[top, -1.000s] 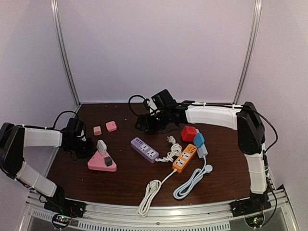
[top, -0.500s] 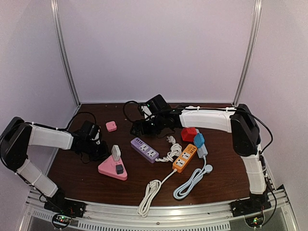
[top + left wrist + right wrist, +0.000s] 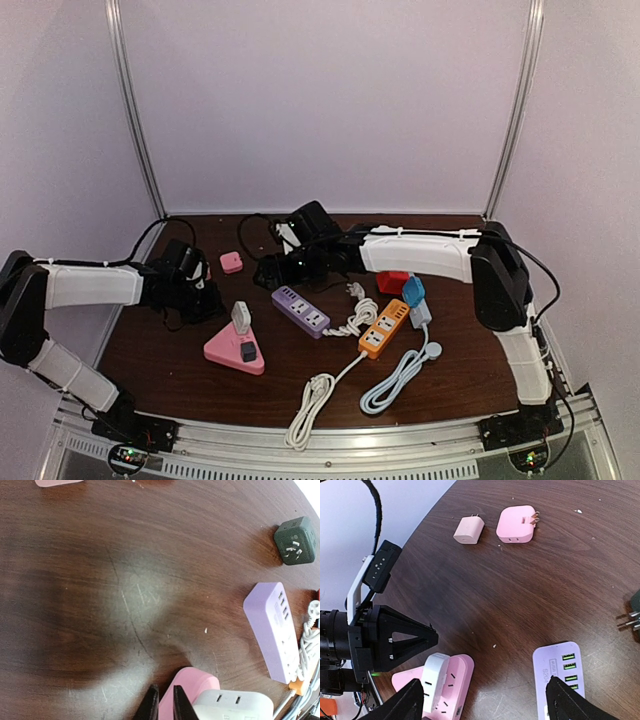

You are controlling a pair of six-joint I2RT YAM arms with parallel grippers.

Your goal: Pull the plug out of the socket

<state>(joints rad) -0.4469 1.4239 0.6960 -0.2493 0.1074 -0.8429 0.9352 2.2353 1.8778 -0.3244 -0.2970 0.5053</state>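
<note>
A pink triangular socket (image 3: 228, 350) lies at the front left of the table. A white plug (image 3: 240, 317) stands in its far corner and a small dark plug (image 3: 248, 351) sits in it nearer. My left gripper (image 3: 210, 308) is slightly open, low, just left of the socket's far corner. In the left wrist view its tips (image 3: 164, 702) are beside the pink edge (image 3: 195, 687), with the white plug (image 3: 232, 705) to the right. My right gripper (image 3: 485, 700) is open and empty above the gap between the socket (image 3: 462, 672) and a purple strip (image 3: 560, 670).
The purple power strip (image 3: 300, 308) lies mid-table, with an orange strip (image 3: 385, 328), a red cube (image 3: 392, 282), a blue plug (image 3: 413, 290) and white cords (image 3: 310, 400) to its right. Two small pink adapters (image 3: 469, 530) (image 3: 517, 524) lie at the far left, and a dark cube adapter (image 3: 295, 540) lies nearby.
The pink socket slid right and nearer as my left gripper moved with it, then stayed put. My right gripper has moved left, towards the socket.
</note>
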